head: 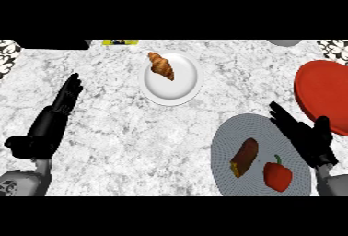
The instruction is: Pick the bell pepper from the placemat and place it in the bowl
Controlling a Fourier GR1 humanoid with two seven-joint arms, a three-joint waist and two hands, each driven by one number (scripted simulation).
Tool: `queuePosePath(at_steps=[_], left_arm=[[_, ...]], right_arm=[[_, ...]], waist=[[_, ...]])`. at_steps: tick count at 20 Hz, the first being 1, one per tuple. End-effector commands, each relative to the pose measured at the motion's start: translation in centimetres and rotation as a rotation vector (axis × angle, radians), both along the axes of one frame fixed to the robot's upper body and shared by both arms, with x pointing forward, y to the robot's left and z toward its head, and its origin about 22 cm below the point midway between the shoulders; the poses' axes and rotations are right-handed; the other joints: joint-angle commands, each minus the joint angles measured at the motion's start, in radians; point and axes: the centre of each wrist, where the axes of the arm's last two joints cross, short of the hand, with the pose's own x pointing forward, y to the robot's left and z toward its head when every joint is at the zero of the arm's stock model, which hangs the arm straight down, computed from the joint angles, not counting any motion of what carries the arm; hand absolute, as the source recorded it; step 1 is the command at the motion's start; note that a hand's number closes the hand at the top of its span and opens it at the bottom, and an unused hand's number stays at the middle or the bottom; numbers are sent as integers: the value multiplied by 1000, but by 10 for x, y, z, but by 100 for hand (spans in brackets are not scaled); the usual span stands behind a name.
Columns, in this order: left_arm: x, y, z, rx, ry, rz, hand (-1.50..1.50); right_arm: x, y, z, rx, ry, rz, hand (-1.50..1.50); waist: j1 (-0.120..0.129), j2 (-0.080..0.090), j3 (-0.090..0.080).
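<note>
Looking steeply down on a white and grey marbled bench (pixel 122 129), two black hands enter from below. The right hand (pixel 309 138) hovers at the right rim of a round grey ribbed placemat (pixel 234 133), its fingers (pixel 282 115) straight and spread apart, holding nothing. Just below and left of those fingers, on the placemat, lies the glossy red bell pepper (pixel 277 175) with a short green stem. Left of the pepper rests an elongated brown and orange food item (pixel 245 157). A smooth red bowl (pixel 325 90) sits just above the right hand, partly cut by the edge. Well up and left, a white round plate (pixel 182 85) carries a golden croissant (pixel 162 65). The left hand (pixel 51 122) rests at the left, fingers straight, open.
</note>
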Motion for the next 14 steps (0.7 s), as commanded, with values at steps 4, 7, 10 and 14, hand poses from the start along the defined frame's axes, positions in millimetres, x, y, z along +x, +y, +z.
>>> queuePosePath(at_steps=[4, 7, 10, 14], left_arm=[[6, -30, -13, -101, 56, 66, 0], [-1, -18, -23, -113, 99, 70, 0], [-7, -19, -34, -166, 147, 135, 0], [-5, -35, -34, -181, 167, 102, 0]], right_arm=[[-21, 52, -8, -124, -87, -242, 150], [-28, -31, 6, -722, -106, -214, 150], [-27, 12, 6, -393, -411, -718, -150], [-55, 81, -7, -305, -648, -818, -150]], waist=[[-34, -24, 11], [-40, -19, -30], [-122, -50, 8], [-91, -37, 12]])
